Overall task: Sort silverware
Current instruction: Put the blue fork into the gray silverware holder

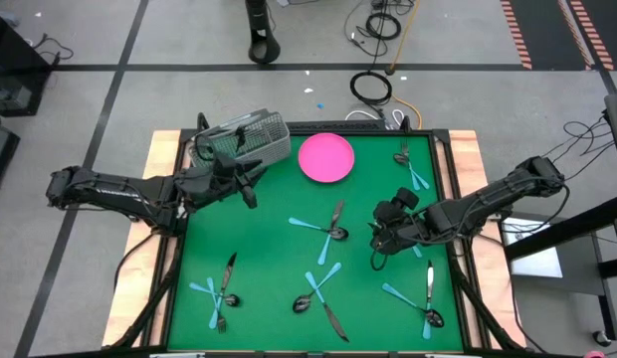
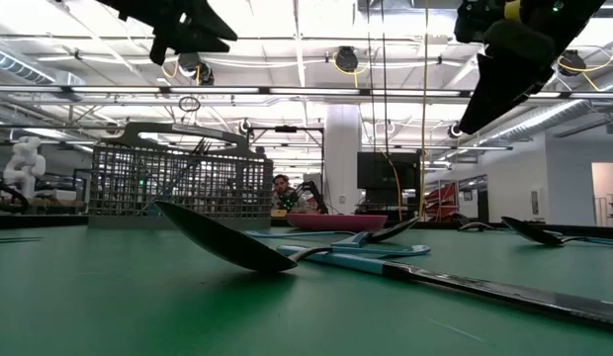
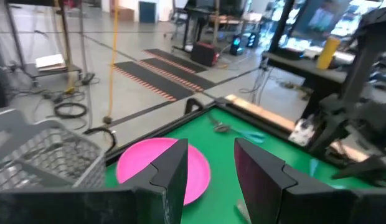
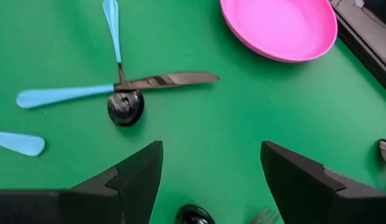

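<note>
From above, the green counter (image 1: 269,288) carries the silverware (image 1: 323,231) in scattered small clusters: one near the middle, one toward the left front edge, one at the front centre, one at the right front, and one at the far right corner. Each cluster mixes dark metal pieces with light blue handles. The pink plate (image 1: 325,157) sits at the far edge, with the grey wire basket (image 1: 243,139) just beside it to the left. The left end effector (image 1: 251,184) hovers near the basket, fingers parted and holding nothing. The right end effector (image 1: 378,237) hangs over the right half of the counter, between the middle cluster and the right-front one, spread wide and empty.

At counter height, a dark spoon (image 2: 227,240) lies close to the lens, its bowl tilted up, with a blue handle (image 2: 361,259) crossing behind it. The basket (image 2: 180,185) stands at the left and the plate (image 2: 336,222) lies low beyond; both arms hang well above the surface.

The left wrist camera looks past its two separated fingers (image 3: 171,174) to the plate (image 3: 143,165) and a corner of the basket (image 3: 37,155).

The right wrist camera shows its widely parted fingers (image 4: 134,180) above the green, with a dark knife (image 4: 168,79), a spoon bowl (image 4: 125,107) and two blue handles (image 4: 62,95) crossed together, and the plate (image 4: 280,28) well apart from them.
</note>
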